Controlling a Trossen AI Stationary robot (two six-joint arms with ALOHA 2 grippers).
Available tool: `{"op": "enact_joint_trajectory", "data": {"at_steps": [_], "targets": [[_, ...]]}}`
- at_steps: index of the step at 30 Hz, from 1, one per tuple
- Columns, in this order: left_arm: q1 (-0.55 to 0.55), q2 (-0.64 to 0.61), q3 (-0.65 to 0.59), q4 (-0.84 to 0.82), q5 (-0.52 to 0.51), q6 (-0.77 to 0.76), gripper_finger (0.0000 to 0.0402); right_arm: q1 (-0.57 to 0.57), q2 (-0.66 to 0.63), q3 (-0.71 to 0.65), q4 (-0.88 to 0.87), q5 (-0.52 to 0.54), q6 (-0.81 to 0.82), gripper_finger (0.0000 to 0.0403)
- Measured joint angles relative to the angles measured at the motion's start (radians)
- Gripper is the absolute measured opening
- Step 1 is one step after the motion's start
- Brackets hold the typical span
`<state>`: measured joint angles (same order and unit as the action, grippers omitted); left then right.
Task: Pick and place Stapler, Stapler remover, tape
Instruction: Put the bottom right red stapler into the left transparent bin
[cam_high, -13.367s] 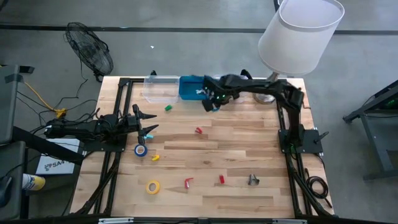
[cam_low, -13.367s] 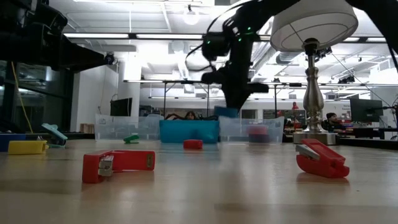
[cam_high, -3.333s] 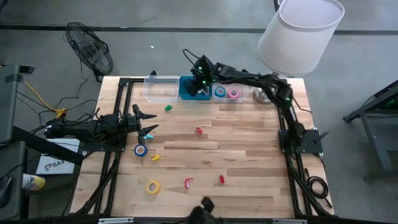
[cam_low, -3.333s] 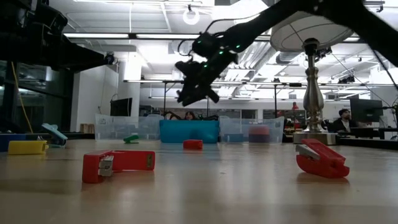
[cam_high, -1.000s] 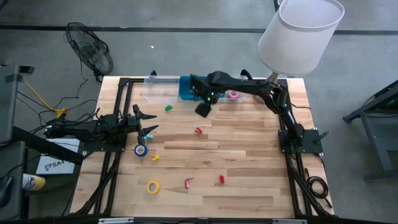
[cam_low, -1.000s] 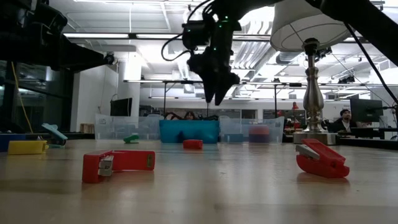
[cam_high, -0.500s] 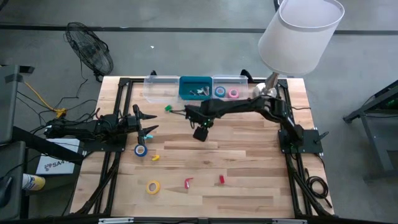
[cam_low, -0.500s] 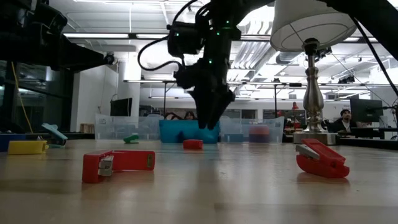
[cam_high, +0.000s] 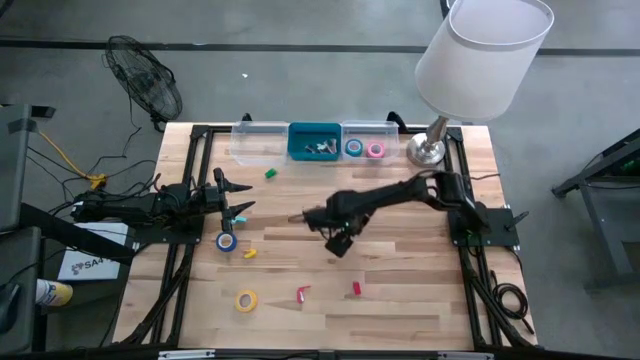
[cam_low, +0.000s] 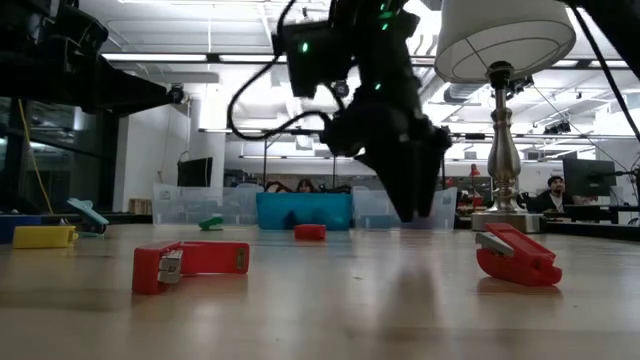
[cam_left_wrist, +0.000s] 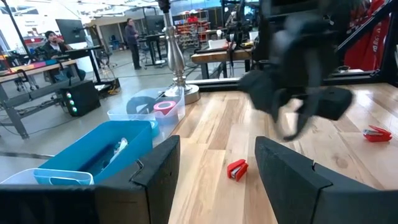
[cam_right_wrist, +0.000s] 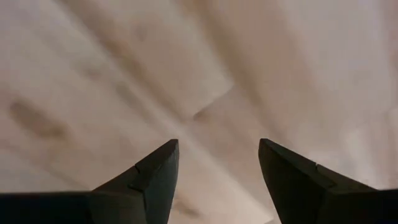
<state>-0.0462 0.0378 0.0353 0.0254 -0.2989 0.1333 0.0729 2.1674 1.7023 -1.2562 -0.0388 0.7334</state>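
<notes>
Two arms at the pale wooden table (cam_high: 400, 300). Landmark: blue open-topped plastic bin (cam_high: 314, 142) at the table's far edge.

Right gripper (cam_high: 338, 245) is stretched out over mid-table, well in front of the blue bin; fingers spread, nothing between them; wrist view shows only bare wood between the two dark fingertips (cam_right_wrist: 155, 177).

Left gripper (cam_high: 240, 199) sits near the table's left side, forward-left of the bin, fingers spread, empty.

Tape: blue tape ring (cam_high: 354, 148) and pink tape ring (cam_high: 375, 150) lie in the clear plastic tray (cam_high: 388, 128) touching the bin's right side. Another blue tape ring (cam_high: 226, 241) lies just beside the left gripper. Yellow tape ring (cam_high: 246, 299) lies well in front-left of the bin, near the front edge.

Small red staplers: one (cam_high: 303, 294) and another (cam_high: 356, 288) well in front of the bin, beyond the right gripper.

Small metal pieces lie inside the bin; too small to identify.

White-shaded lamp on a silver base (cam_high: 428, 151) stands right of the tray.
</notes>
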Motion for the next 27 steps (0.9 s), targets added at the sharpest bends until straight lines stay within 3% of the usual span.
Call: {"op": "enact_joint_trajectory", "data": {"at_steps": [13,27], "targets": [[0.0,0.0,0.0,0.0,0.0,0.0,0.0205,0.215,-0.003,0.0,0.038,-0.102,0.414,0.0212],[0.0,0.0,0.0,0.0,0.0,0.0,0.0205,0.34,-0.003,0.0,0.102,-0.037,0.691,0.0211]]}}
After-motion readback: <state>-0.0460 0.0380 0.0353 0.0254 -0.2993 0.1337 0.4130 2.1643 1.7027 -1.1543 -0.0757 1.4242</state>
